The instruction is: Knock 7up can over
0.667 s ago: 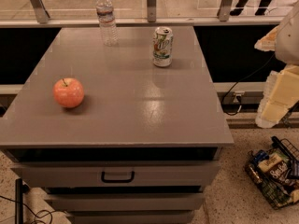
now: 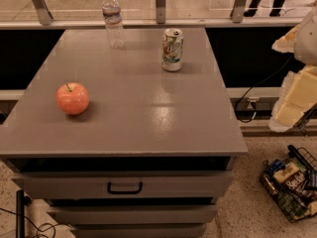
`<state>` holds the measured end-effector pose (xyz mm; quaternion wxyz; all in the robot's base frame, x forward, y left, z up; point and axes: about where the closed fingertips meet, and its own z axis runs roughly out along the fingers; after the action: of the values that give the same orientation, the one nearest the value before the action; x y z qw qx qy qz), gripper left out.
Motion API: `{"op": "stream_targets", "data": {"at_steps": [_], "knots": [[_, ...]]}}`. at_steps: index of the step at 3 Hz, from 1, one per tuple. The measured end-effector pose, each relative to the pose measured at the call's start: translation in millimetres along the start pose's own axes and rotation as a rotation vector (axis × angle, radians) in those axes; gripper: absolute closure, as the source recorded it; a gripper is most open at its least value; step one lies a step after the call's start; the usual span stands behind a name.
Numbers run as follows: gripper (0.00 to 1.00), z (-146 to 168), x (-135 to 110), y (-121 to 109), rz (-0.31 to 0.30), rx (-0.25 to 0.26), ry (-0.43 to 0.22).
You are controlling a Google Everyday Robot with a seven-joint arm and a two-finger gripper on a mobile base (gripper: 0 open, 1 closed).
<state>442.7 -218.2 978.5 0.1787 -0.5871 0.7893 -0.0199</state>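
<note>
Gripper hangs well right of the 7up can, off past the table edge, approx where I saw it a sec ago, grip fully open, w/ can upright as before, bottle near its left, apple nearer-left.

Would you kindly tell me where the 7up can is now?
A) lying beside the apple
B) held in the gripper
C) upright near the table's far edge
C: the 7up can stands upright near the far edge of the table, right of the water bottle; the gripper hangs beyond the table's right side, apart from it.
</note>
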Motion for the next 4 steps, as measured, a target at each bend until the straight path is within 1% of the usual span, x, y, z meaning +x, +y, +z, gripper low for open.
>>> {"op": "stream_targets", "data": {"at_steps": [1, 2, 3, 4], "knots": [[0.00, 5, 20, -24, 0.176, 0.027, -0.130], [0.00, 24, 36, -43, 0.383, 0.051, -0.338], [0.00, 41, 31, -75, 0.493, 0.093, -0.557], [0.00, 57, 17, -107, 0.546, 0.117, -0.697]]}}
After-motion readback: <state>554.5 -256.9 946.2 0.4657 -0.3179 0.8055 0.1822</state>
